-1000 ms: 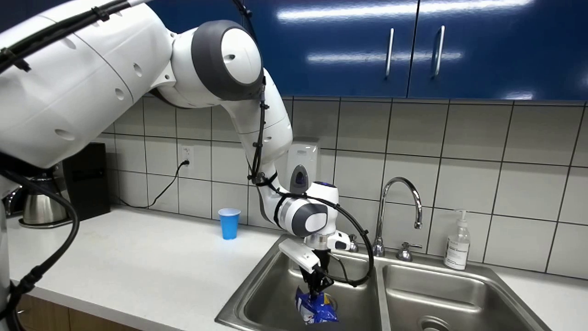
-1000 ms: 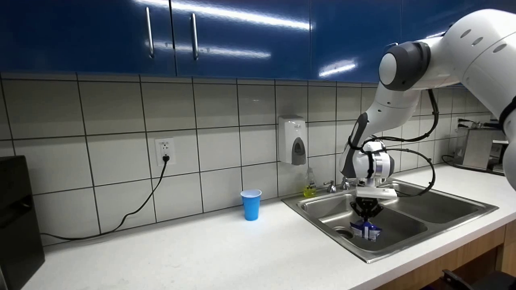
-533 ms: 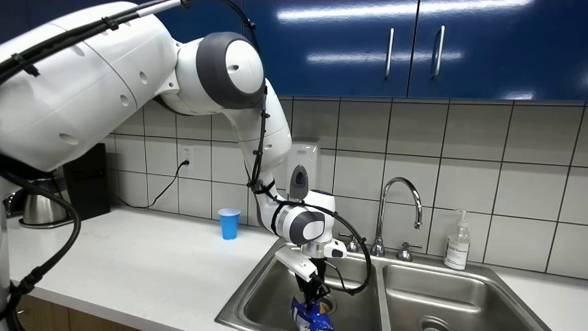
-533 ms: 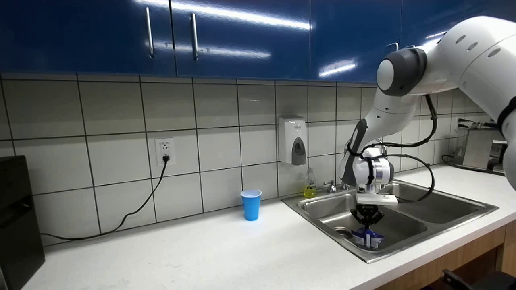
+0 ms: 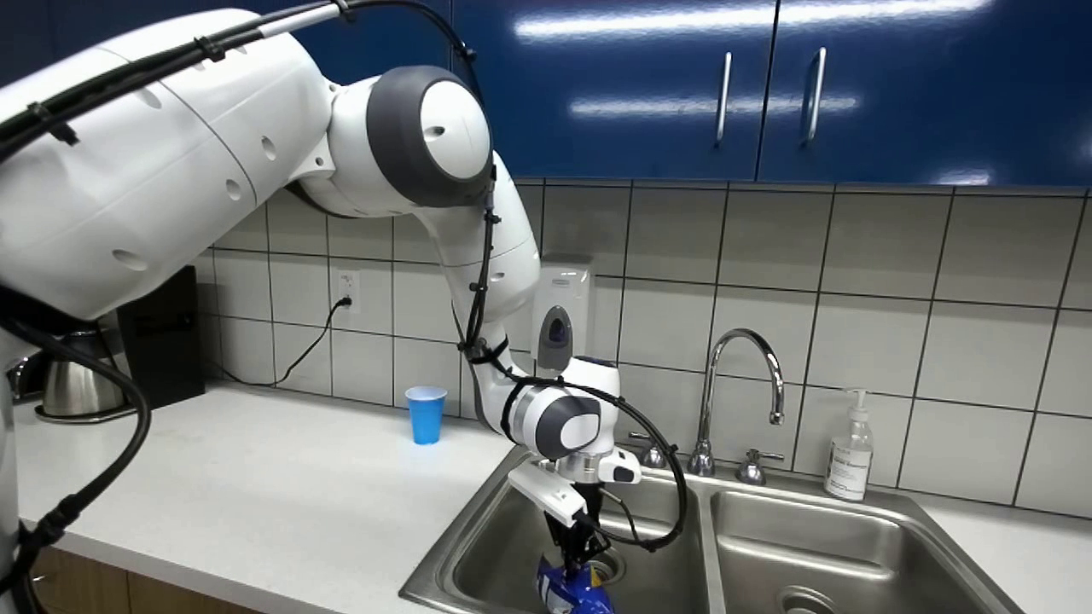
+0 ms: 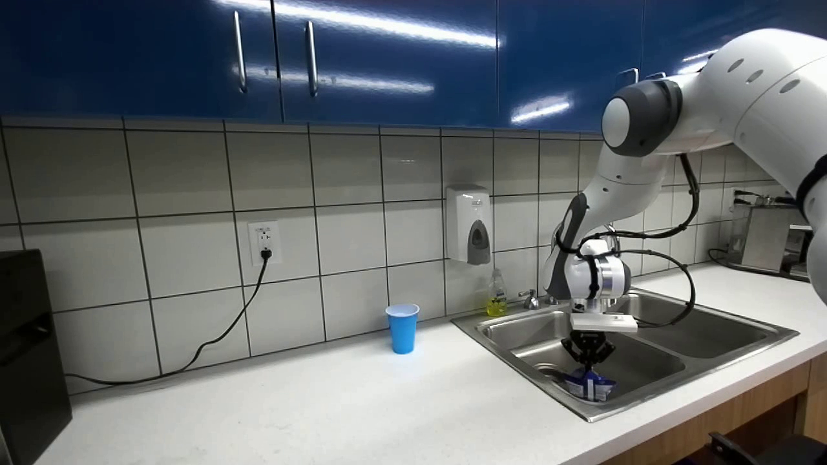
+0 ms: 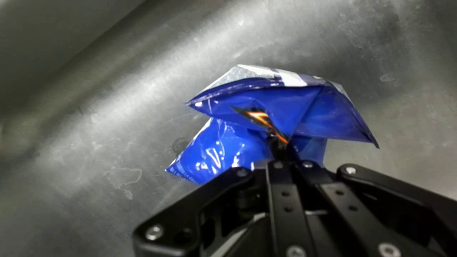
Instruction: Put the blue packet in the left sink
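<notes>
The blue packet (image 5: 573, 595) is crumpled, shiny foil with white markings, and sits low inside the left sink (image 5: 499, 546) in an exterior view. It also shows inside the basin in an exterior view (image 6: 593, 387). My gripper (image 5: 574, 566) points down into the basin and is shut on the packet's upper middle; it shows in an exterior view (image 6: 588, 365) too. In the wrist view the fingertips (image 7: 282, 148) pinch the packet (image 7: 228, 150), whose folds hide the tips, with bare steel around it. I cannot tell whether the packet touches the basin floor.
The right basin (image 5: 810, 546) lies beyond the steel divider (image 5: 711, 546). A tall faucet (image 5: 705, 418) and a pump bottle (image 5: 850, 460) stand behind. A light-blue cup (image 6: 403, 330) stands on the white counter (image 6: 362, 413). A soap dispenser (image 6: 469, 223) hangs on the wall.
The gripper has moved down with the packet, deeper into the left sink, and slightly towards the sink's front. The motion is smaller in the last half second. The grip looks the same.
</notes>
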Available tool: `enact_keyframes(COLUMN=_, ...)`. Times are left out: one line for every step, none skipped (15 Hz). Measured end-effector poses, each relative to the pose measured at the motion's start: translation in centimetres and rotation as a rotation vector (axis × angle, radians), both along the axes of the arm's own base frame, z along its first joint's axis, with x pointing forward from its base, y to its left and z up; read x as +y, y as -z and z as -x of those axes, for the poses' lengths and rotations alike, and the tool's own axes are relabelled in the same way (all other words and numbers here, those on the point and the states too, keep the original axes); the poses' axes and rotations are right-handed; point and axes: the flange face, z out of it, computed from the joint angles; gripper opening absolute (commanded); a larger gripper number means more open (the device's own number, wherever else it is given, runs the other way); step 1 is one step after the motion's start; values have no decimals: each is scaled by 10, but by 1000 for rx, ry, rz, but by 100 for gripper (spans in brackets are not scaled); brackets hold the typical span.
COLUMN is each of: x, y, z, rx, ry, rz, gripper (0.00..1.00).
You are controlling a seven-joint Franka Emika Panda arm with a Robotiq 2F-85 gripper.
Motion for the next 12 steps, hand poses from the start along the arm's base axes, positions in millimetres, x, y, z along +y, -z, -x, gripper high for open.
enact_keyframes(x=0, y=2, z=1, rx=3, ry=-1, rz=-1, gripper=0)
enact_keyframes(x=1, y=3, z=1, rx=6, ry=-2, rz=-1, gripper=0)
enact_keyframes(x=1, y=6, z=2, rx=9, ry=-2, rz=-2, gripper=0)
enact_keyframes(x=1, y=7, z=3, rx=12, ry=-3, rz=-2, gripper=0)
enact_keyframes(x=2, y=9, z=4, rx=15, ry=-4, rz=-3, gripper=0)
enact_keyframes(x=2, y=9, z=4, rx=16, ry=-5, rz=-3, gripper=0)
enact_keyframes(x=2, y=10, z=4, rx=18, ry=-6, rz=-3, gripper=4)
enact_keyframes(x=3, y=10, z=4, rx=18, ry=-7, rz=-3, gripper=27)
enact_keyframes(x=3, y=10, z=4, rx=19, ry=-9, rz=-2, gripper=29)
enact_keyframes(x=4, y=10, z=4, rx=19, ry=-12, rz=-2, gripper=33)
enact_keyframes(x=4, y=10, z=4, rx=19, ry=-13, rz=-2, gripper=41)
enact_keyframes(x=5, y=10, z=3, rx=19, ry=-15, rz=-1, gripper=48)
